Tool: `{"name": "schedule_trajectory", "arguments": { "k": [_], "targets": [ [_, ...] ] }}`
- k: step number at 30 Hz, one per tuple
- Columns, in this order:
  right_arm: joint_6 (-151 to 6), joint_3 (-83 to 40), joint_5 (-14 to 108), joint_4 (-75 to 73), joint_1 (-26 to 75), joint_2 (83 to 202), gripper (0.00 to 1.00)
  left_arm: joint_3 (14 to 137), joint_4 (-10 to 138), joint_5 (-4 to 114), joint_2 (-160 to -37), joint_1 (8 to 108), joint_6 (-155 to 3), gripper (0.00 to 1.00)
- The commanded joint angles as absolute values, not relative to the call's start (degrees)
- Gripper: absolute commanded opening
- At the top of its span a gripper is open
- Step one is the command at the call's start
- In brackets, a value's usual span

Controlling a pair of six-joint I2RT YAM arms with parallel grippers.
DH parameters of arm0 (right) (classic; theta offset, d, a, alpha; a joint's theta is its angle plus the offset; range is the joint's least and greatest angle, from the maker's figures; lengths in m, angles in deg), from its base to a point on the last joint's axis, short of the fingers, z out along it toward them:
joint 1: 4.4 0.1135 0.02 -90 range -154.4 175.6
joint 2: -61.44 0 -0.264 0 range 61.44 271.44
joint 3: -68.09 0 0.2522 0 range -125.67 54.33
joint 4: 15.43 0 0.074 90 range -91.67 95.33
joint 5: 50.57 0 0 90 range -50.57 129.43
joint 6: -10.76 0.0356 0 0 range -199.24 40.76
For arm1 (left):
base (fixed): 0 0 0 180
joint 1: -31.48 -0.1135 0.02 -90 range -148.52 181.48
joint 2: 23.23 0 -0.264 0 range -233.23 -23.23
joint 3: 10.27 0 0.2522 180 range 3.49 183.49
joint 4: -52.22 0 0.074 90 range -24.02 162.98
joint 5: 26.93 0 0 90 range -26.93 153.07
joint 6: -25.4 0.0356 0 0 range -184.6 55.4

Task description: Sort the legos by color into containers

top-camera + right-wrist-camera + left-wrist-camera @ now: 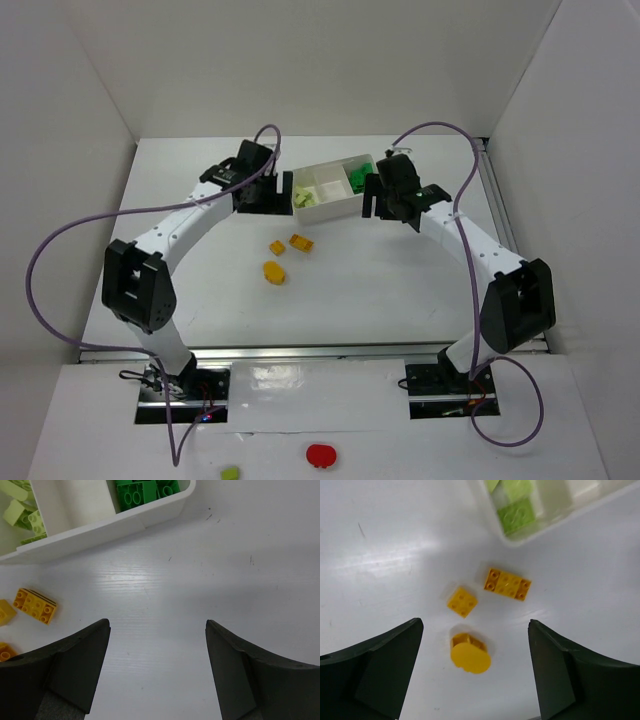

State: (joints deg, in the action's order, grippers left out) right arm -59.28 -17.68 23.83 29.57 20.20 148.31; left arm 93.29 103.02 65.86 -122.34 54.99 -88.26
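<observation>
The white tray (335,211) sits toward the far edge of the bench (400,290), about midway between the left and right edges. Its long axis runs left to right, the right end turned slightly toward the far edge. Its left compartment holds lime-yellow bricks (303,196), and its right compartment holds green bricks (357,177). One green brick lies underside up, its hollow tubes showing in the right wrist view.

Three orange pieces lie on the open bench, nearer than the tray and just left of its middle. The long orange brick (301,241) lies studs up. Its long axis is at an angle to the tray's, with the left end a little farther away. Just beside it on the left, not touching, is a small square orange brick (276,246), also studs up and turned corner-on. Nearer the front edge is the rounded orange-yellow piece (272,272), whose smooth round face shows in the left wrist view.

The left pincer (272,185) hangs at the tray's left end. Its jaws are wide apart with nothing between them, and its camera looks down on the three orange pieces. The right pincer (372,195) hangs at the tray's right end, jaws likewise spread and holding nothing, over bare bench beside the green compartment.
</observation>
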Motion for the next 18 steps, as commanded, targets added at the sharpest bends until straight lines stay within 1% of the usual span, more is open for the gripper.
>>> {"name": "schedule_trajectory", "arguments": {
  "k": [1, 3, 5, 9, 11, 15, 18],
  "targets": [
    [-58.9, -18.9, 24.2, 27.9, 20.7, 149.4, 0.84, 85.2, 101.4, 65.0, -123.1, 55.6, -85.7, 0.95],
    [-58.9, -19.4, 24.7, 27.4, 20.7, 150.0, 0.84, 83.0, 100.0, 64.3, -123.1, 55.6, -86.3, 0.94],
    [-58.9, -19.4, 24.7, 27.4, 21.3, 150.0, 0.84, 80.4, 98.3, 64.3, -123.7, 55.6, -86.3, 0.90],
    [-58.9, -19.4, 24.7, 27.4, 21.3, 150.0, 0.84, 80.4, 96.0, 63.7, -126.4, 55.6, -85.6, 0.83],
    [-58.9, -19.4, 24.7, 27.4, 21.3, 150.0, 0.84, 80.9, 96.0, 63.0, -128.0, 55.6, -85.6, 0.83],
    [-58.9, -19.4, 24.2, 27.4, 21.3, 149.5, 0.84, 82.0, 96.0, 63.9, -131.8, 56.2, -85.6, 0.79],
    [-58.9, -19.4, 24.2, 27.4, 21.3, 149.5, 0.84, 82.5, 96.0, 65.7, -133.9, 56.2, -86.9, 0.73]
  ]
}}
